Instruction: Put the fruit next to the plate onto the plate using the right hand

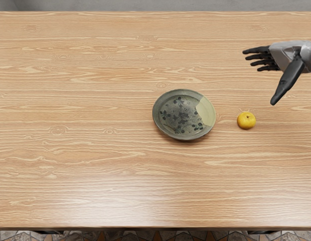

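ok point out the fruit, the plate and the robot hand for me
fruit (246, 120), head view, middle of its yellow skin
plate (208, 111), head view, plain right side near the rim
right robot hand (276, 65), head view, on the hand, fingers spread

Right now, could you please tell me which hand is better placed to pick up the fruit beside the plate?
Right. The right hand, open, shows close to the fruit, which lies apart from the plate on its right side. The left arm is out of view.

No writing seems legible, even on the plate (208, 112).
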